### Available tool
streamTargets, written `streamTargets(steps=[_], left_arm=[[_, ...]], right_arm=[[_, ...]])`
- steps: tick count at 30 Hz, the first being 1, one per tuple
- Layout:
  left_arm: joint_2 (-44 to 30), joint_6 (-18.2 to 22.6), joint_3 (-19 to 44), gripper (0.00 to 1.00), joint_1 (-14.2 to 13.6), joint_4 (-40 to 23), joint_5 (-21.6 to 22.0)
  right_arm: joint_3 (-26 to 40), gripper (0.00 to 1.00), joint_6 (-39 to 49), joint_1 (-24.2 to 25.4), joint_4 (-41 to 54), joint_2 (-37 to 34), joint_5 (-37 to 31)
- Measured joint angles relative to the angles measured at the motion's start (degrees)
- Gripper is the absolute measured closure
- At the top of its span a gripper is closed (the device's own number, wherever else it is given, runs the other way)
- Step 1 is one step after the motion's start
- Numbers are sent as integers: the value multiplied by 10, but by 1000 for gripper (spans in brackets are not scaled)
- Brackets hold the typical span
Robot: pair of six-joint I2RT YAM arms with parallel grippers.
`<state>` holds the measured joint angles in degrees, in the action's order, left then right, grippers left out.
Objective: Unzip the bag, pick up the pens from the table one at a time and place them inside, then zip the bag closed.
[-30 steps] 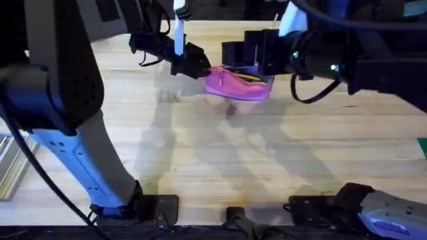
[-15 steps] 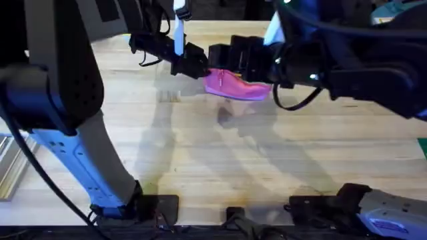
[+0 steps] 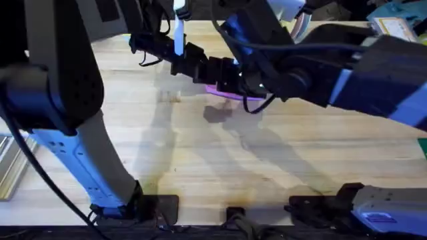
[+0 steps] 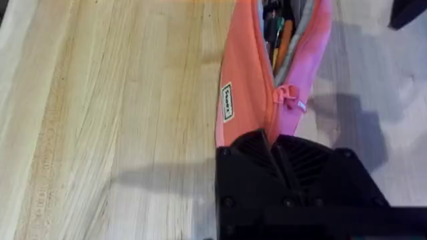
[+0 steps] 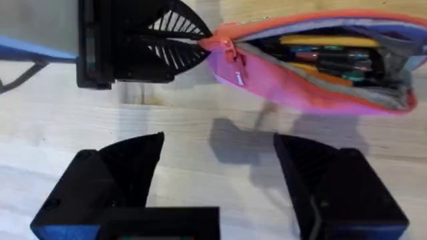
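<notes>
Now right gripper [image 5: 217, 180] swung over bag [image 5: 313, 73], jaws apart, left gripper [image 4: 277, 143] seemingly pinching its end.

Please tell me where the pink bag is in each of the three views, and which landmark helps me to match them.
Overhead: the bag shows as a pink sliver at upper centre, mostly under the right arm.
Left wrist: the bag runs from the top edge down to the left gripper, shut on its end.
Right wrist: the bag lies open across the upper right.
Shared landmark: the left gripper clamping the bag's zipper end.
</notes>
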<state>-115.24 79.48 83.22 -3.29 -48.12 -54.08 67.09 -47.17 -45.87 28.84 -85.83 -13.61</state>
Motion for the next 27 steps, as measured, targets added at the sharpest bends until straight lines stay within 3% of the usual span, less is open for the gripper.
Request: streamTargets(steps=[11, 17, 27], left_arm=[[0, 0, 0, 958, 0, 0, 0], [0, 0, 0, 959, 0, 0, 0], [0, 0, 0, 958, 0, 0, 0]], right_arm=[[0, 5, -6, 0, -83, -56, -1], [0, 4, -9, 0, -85, -57, -61], [0, 5, -9, 0, -87, -69, -80]])
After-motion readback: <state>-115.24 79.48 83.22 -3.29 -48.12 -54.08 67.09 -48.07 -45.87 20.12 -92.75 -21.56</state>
